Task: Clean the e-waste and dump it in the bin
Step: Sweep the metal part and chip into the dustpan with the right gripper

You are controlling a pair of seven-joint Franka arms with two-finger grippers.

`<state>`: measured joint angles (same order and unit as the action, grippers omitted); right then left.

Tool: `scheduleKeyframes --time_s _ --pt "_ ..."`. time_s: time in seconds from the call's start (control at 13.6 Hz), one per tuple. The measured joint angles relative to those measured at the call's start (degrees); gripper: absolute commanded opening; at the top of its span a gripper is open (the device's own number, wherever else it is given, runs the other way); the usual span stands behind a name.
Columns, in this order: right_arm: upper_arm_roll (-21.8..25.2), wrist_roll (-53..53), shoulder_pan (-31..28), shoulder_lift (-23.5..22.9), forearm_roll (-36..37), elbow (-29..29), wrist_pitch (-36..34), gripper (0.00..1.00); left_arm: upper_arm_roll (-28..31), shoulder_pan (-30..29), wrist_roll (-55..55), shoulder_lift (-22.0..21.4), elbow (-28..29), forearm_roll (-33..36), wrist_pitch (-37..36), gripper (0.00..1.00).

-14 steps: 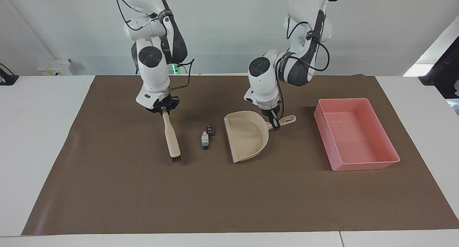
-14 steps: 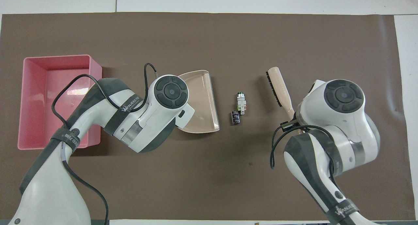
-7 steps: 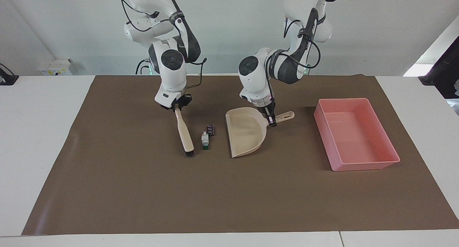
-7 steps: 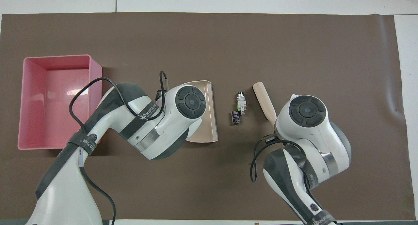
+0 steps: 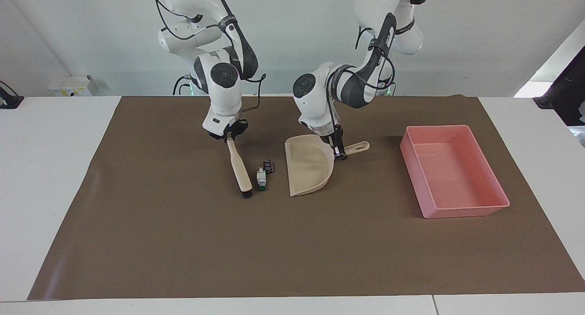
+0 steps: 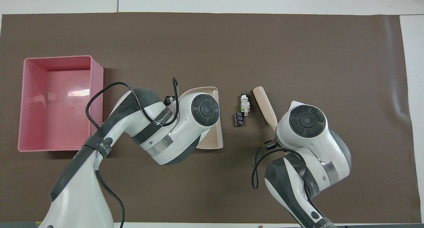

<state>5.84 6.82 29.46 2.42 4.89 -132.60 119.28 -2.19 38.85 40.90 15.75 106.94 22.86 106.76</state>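
Nothing is swept yet: two scraps, a small black chip-like piece (image 5: 269,166) and a white piece with a green end (image 5: 261,179), lie on the brown mat between one beige black-bristled brush (image 5: 239,170), clamped in the right gripper (image 5: 227,136), and one beige plastic dustpan (image 5: 307,168), its handle clamped in the left gripper (image 5: 338,149). One pink rectangular plastic tray (image 5: 475,209) is seen empty at the left arm's end.

From overhead we can't see either gripper: the left arm's wrist covers the dustpan (image 6: 217,99) handle & most of its pan, the right arm's wrist covers the brush (image 6: 263,102) grip end. Brush bristles don't show from above. Both arms' upper links run off the top edge in the facing view. The e-waste (image 5: 264,173) pieces are too small to read any markings.
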Motion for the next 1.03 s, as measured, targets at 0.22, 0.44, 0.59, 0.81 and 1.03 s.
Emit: scheduleKeyframes --time_s 0.22,0.44,0.59,0.81,1.03 --pt "-0.1 0.0 3.3 0.7 -3.1 -0.6 0.2 0.00 0.0 0.0 0.0 0.0 0.0 0.0 0.0 0.00" --pt "-0.3 -0.8 6.5 0.8 -11.0 -0.9 1.5 0.00 0.0 0.0 0.0 0.1 0.0 0.0 0.0 0.00" --pt "-0.4 -1.7 8.9 -0.1 -18.9 -1.7 5.2 0.00 0.0 0.0 0.0 0.1 0.1 0.0 0.0 0.00" --pt "-0.6 -2.5 12.6 -3.4 -32.1 -0.9 10.1 0.00 0.0 0.0 0.0 0.1 0.4 0.2 0.1 0.00" --pt "-0.7 -2.6 13.1 -4.6 -35.4 2.0 9.3 0.00 0.1 0.0 0.0 0.1 0.9 0.3 0.7 0.00"
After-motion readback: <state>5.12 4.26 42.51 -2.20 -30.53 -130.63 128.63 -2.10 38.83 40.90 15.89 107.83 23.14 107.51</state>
